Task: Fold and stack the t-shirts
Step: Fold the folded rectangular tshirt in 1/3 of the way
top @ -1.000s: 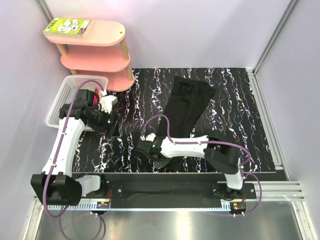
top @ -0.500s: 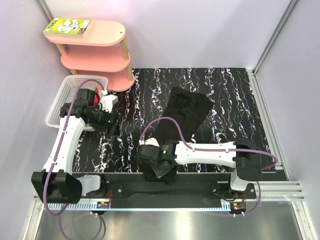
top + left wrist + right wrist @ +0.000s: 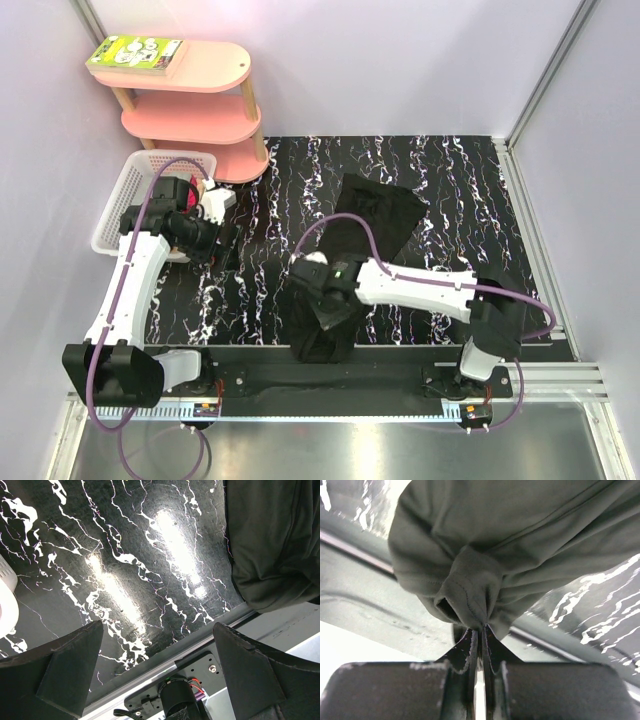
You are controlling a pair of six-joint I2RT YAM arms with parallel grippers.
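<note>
One black t-shirt [image 3: 375, 222], right gripper [image 3: 479, 632] pinching its edge, left gripper [image 3: 157, 647] spread, one white basket [image 3: 113, 208]

Nothing legible
You had no readable lettering; the green book [image 3: 135, 52] on the pink shelf [image 3: 215, 72] showed print too small to read.

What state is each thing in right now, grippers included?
black shirt: unfolded, stretched lengthwise, near end bunched
right gripper: shut on black shirt
left gripper: open, empty, above table
basket: upright, beside shelf
book: flat on top shelf
</note>
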